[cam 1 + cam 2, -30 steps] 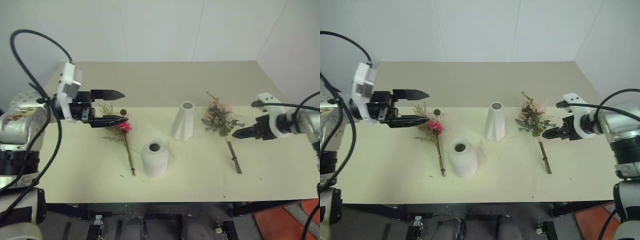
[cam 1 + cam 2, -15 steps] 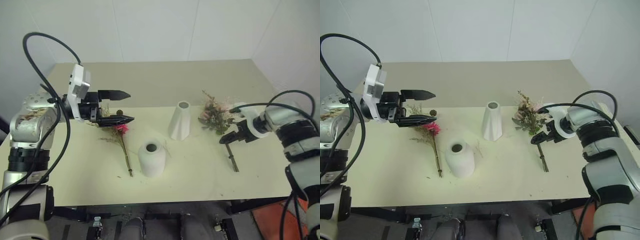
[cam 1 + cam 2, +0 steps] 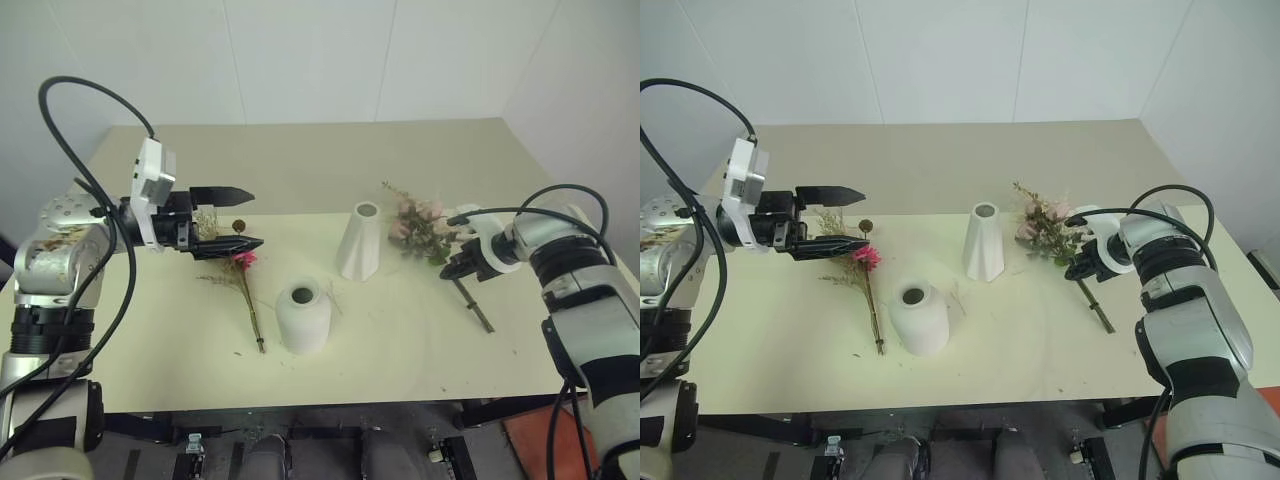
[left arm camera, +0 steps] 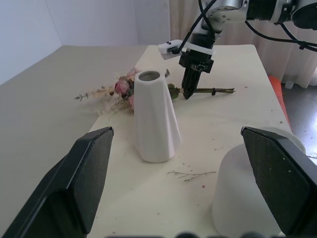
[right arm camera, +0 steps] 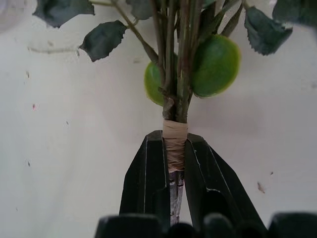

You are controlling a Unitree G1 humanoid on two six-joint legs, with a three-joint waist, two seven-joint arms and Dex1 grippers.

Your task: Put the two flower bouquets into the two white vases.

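The right tool grips the rose bouquet right of the tall vase. The left tool hangs released, well left of that vase.

Left gripper hovers level with fingers spread wide, pointing rightward; right gripper angles downward, fingers clamped on the taped rose bouquet stems.

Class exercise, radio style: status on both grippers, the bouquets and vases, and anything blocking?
Right gripper shut on rose bouquet stems. Left gripper open, above daisy bouquet. Tall vase, round vase both empty. Nothing in the way.
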